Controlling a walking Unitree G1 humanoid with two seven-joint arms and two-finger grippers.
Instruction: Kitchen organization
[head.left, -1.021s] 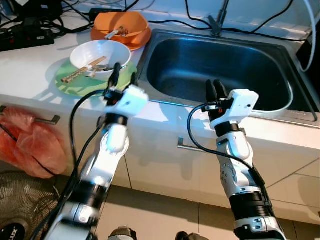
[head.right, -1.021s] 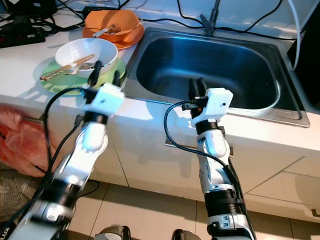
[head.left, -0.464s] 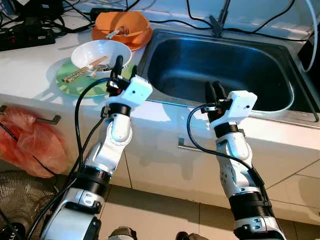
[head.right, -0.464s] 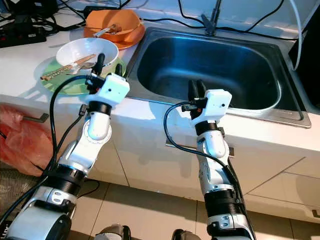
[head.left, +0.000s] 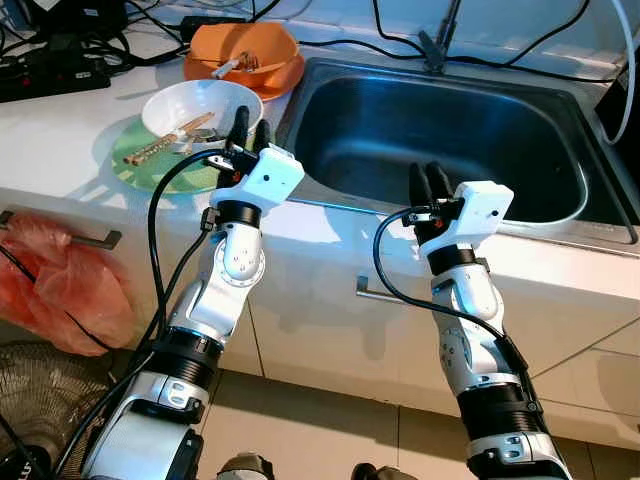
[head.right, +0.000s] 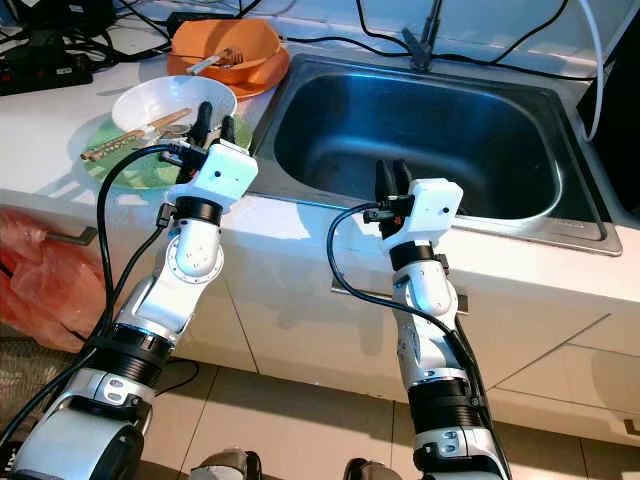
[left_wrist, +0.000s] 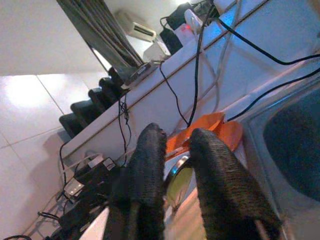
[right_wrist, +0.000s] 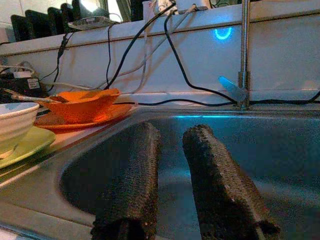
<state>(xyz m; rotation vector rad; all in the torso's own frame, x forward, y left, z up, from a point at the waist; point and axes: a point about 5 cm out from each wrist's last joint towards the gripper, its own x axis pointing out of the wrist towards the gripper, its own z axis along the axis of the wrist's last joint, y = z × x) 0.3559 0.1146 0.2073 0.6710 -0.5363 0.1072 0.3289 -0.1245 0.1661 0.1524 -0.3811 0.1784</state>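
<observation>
Left eye view: left hand (head.left: 249, 127) beside white bowl (head.left: 200, 104)

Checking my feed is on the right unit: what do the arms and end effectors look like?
Two silver jointed arms with black bands. Each has a white boxy wrist housing, a looping black cable, and two long black textured fingers: left end effector, right end effector.

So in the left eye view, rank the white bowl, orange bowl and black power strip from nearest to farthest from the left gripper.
From the left gripper:
1. White bowl, just beyond the fingertips, on the green plate.
2. Orange bowl, farther back beside the sink.
3. Black power strip, far left rear.
</observation>
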